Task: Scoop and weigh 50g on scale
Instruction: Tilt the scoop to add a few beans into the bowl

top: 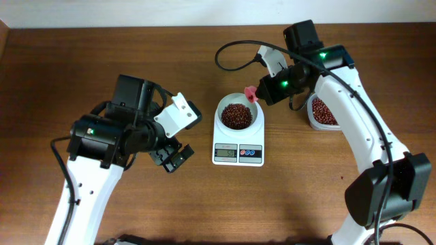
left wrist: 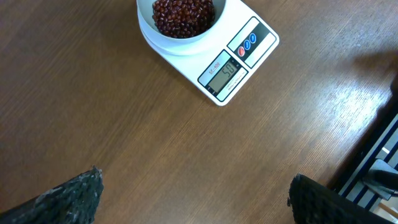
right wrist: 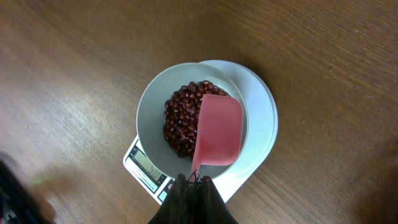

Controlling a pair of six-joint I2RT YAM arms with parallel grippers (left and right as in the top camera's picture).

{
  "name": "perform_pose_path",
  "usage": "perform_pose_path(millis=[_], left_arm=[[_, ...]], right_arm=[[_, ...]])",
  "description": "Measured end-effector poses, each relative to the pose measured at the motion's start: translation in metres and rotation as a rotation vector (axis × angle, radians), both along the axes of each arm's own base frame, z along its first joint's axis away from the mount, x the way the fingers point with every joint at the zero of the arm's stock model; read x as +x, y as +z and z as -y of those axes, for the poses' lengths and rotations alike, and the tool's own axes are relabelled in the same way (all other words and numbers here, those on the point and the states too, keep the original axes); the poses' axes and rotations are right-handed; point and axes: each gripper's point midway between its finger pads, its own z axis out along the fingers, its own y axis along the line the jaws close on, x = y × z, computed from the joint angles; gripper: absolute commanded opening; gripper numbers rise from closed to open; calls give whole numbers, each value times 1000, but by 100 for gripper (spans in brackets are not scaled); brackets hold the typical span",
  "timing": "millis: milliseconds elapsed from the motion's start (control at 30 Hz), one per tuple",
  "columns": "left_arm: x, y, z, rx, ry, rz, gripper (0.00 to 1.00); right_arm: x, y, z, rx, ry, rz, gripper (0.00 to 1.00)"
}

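Note:
The white scale [top: 238, 151] stands mid-table with its round bowl [top: 222, 109] holding a heap of red-brown beans [top: 236, 115]. My right gripper [top: 260, 92] is shut on the handle of a pink scoop [top: 251, 92] at the bowl's far right rim. In the right wrist view the scoop [right wrist: 217, 134] hangs over the beans [right wrist: 179, 118], with no beans showing on its pink face; the gripper [right wrist: 196, 182] pinches its thin handle. My left gripper [top: 174, 158] stands open over bare table left of the scale [left wrist: 252, 53]. Its display [left wrist: 224, 73] seems to read 50.
A clear tub [top: 323, 112] with more beans sits at the right, behind my right arm. A black cable [top: 231, 51] loops above the table behind the scale. The left gripper's fingers [left wrist: 74, 196] frame bare wood in the left wrist view.

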Motion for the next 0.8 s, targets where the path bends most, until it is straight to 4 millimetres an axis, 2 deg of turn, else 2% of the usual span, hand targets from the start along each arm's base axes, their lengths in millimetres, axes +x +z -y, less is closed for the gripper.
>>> perform_pose_path(millis=[600,700,800], left_arm=[[0,0,0,0,0,0,99],[0,0,0,0,0,0,99],[0,0,0,0,0,0,99]], right_arm=[[1,0,2,-3,-4,0,4],[0,-2,11,-9,-26,-21,4],[2,-4,34,-16,-78,-51,4]])
